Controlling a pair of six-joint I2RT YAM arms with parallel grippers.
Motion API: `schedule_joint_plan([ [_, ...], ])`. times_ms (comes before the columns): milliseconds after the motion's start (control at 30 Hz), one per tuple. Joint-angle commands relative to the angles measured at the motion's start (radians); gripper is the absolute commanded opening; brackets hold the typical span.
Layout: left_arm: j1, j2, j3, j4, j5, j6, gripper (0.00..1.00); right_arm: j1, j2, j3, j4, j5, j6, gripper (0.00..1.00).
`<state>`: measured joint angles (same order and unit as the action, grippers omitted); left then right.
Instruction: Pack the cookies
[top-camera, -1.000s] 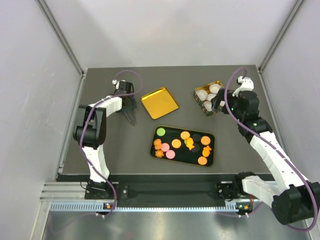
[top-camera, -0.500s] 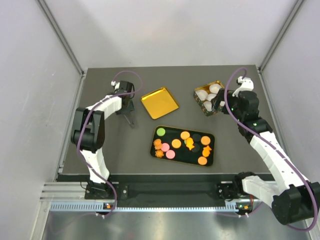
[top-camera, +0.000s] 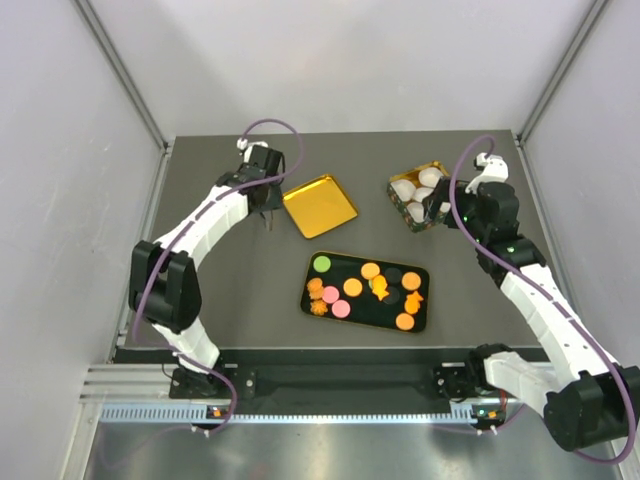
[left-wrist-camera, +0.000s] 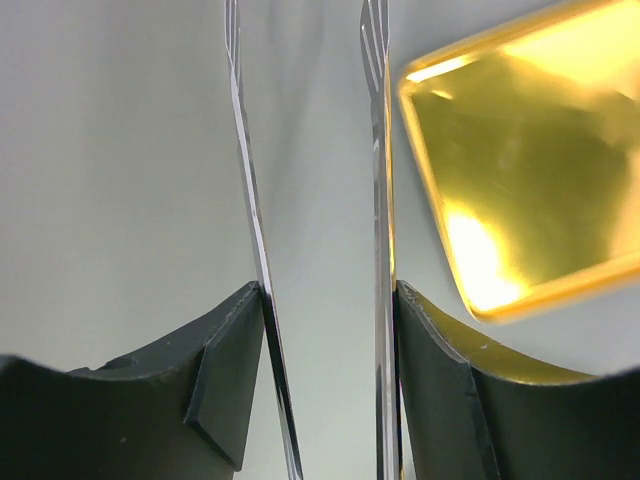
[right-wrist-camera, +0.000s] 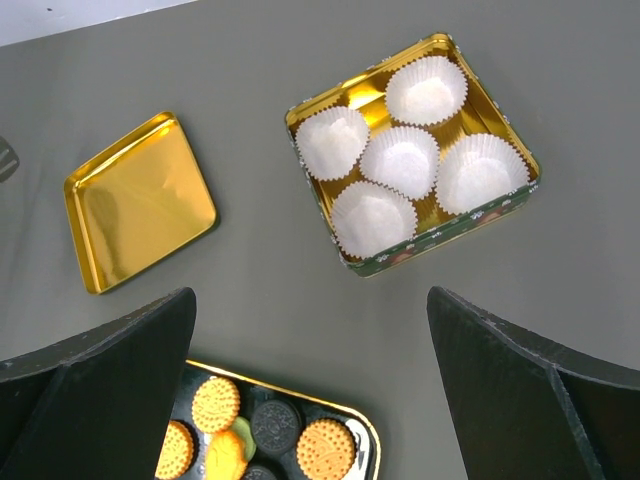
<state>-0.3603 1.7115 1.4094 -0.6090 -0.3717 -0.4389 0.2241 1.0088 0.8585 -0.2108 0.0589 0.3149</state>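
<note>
The cookies (top-camera: 352, 287) lie in a black gold-rimmed tray (top-camera: 423, 318) at the table's middle: orange rounds, pink, green, dark and flower shapes. A few show in the right wrist view (right-wrist-camera: 215, 403). My left gripper (top-camera: 263, 192) is shut on thin metal tongs (left-wrist-camera: 375, 200), whose two blades stand apart and empty, their tips beside the left edge of the gold square tray (left-wrist-camera: 520, 150). My right gripper (right-wrist-camera: 310, 300) is open and empty, high up at the right end of the green tin (right-wrist-camera: 450, 232).
The green tin (top-camera: 432, 222) at the back right holds several empty white paper cups (right-wrist-camera: 400, 160). The gold square tray (top-camera: 320, 205) lies at the back centre, empty. Grey walls close in both sides and the back.
My left arm has swung right and toward the back with the tongs, from left of the gold tray to its left edge. The right arm has not moved.
</note>
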Motion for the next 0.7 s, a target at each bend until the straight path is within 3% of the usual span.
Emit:
schedule_joint_plan([
  [0,-0.058,-0.090,0.072,-0.073,-0.016,0.034,0.57,-0.015,-0.033,0.033,0.016,0.009,-0.005,1.00],
  [433,-0.276,-0.236,0.111,-0.204,0.172,0.034,0.53,-0.015,-0.035,0.036,0.008,0.039,-0.010,1.00],
  [667,-0.462,-0.270,0.109,-0.270,0.208,0.023,0.52,-0.017,-0.024,0.036,0.004,0.065,-0.017,1.00],
])
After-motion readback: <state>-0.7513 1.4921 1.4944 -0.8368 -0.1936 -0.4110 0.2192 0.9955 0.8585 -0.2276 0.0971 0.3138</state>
